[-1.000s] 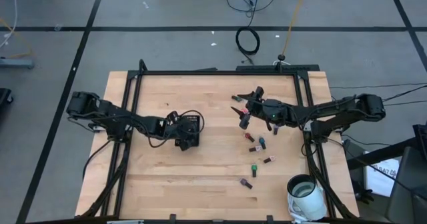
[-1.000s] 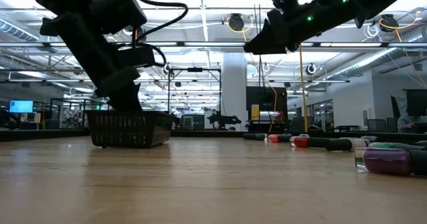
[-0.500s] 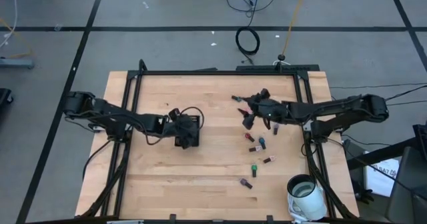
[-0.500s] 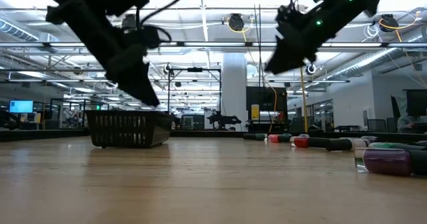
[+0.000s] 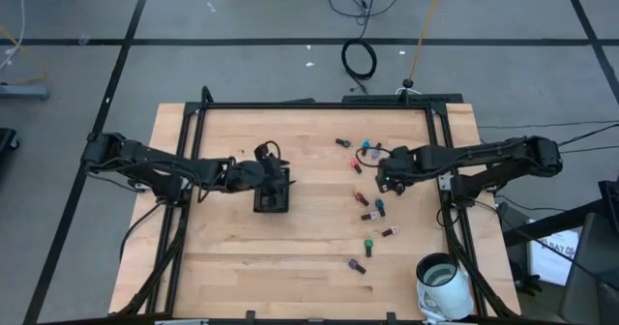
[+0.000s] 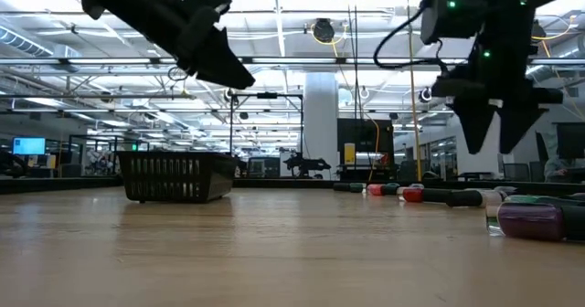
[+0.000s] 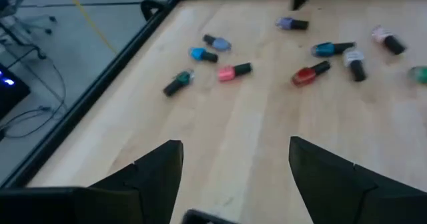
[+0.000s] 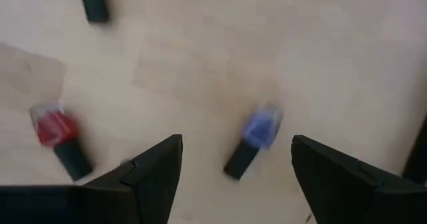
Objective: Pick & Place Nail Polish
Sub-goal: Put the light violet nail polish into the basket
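**High view: right arm lines up over a purple bottle while the left hangs by the tray**

On the left half of the table (image 5: 222, 257), the left gripper (image 7: 233, 174) hangs over the black slotted tray (image 5: 272, 193). Its wrist view shows both dark fingers spread with nothing between them.

Moving right, the nail polish bottles (image 5: 372, 209) lie scattered on their sides over the right half of the wood, well apart from the tray. The right gripper (image 8: 235, 164) points down among the upper ones, raised off the table in the low view. Its fingers are spread and empty, and its wrist view shows a purple bottle (image 8: 255, 139) lying almost midway between them, with a red bottle (image 8: 59, 136) off to one side.

The likely next step is a descent and pinch on the purple bottle. It lies at a slant to the fingers, so a closing jaw could catch only the cap and roll or flick it away. Neighbouring bottles are near enough that a fingertip might nudge one on the way down.

A white cup (image 5: 441, 279) stands at the table's right near corner.
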`<state>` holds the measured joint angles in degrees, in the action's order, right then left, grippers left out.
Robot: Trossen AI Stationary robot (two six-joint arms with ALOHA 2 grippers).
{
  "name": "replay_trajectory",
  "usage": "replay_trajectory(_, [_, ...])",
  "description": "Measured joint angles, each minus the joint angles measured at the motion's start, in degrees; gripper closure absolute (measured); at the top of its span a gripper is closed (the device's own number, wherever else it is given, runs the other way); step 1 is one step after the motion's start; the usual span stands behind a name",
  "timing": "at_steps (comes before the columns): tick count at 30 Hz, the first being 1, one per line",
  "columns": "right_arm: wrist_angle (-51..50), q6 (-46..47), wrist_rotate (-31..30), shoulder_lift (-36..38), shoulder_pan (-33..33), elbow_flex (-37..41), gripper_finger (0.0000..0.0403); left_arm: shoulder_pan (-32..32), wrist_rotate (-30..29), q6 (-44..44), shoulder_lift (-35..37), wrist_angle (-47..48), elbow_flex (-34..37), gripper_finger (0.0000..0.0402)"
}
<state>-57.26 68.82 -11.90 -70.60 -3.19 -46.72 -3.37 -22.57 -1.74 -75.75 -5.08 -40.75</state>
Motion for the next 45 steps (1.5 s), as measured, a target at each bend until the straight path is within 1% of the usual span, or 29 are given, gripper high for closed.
replay_trajectory(4, [3.7, 4.1, 3.0, -0.4, 0.7, 3.1, 0.0138, 1.6, 0.0, -0.4, 0.0, 0.4, 0.0, 0.0133])
replay_trajectory(10, [4.6, 8.4, 3.7, -0.7, 0.6, 7.4, 0.0138, 3.2, 0.1, -1.6, 0.0, 1.0, 0.0, 0.0133])
replay_trajectory(13, [7.8, 8.6, 4.6, -0.7, 0.2, 9.8, 0.0138, 3.5, 0.2, -1.7, 0.0, 1.1, 0.0, 0.0133])
replay_trajectory(18, [16.2, 8.4, 4.6, -0.7, -0.2, 14.0, 0.0138, 3.5, 0.5, -1.7, 0.0, 1.2, 0.0, 0.0133])
replay_trajectory(24, [17.4, 8.3, 4.2, -0.6, -0.2, 15.8, 0.0145, 3.5, 0.5, -1.7, 0.0, 1.5, 0.0, 0.0133])
replay_trajectory(28, [17.5, 7.4, 3.2, -0.6, -0.2, 15.9, 0.0173, 3.5, 0.6, -1.5, 0.0, 1.5, 0.0, 0.0133])
replay_trajectory(37, [18.0, 6.8, 2.2, -0.6, -0.2, 16.0, 0.0268, 3.5, 0.6, -1.6, 0.0, 1.5, 0.0, 0.0133])
replay_trajectory(41, [18.1, 6.8, 2.2, -0.6, -0.1, 16.0, 0.0292, 3.5, 0.6, -1.6, 0.0, 1.5, 0.0, 0.0133])
replay_trajectory(45, [18.1, 5.2, 2.9, -0.7, -0.1, 16.0, 0.0305, 3.5, 0.6, -1.6, 0.0, 1.5, 0.0, 0.0133])
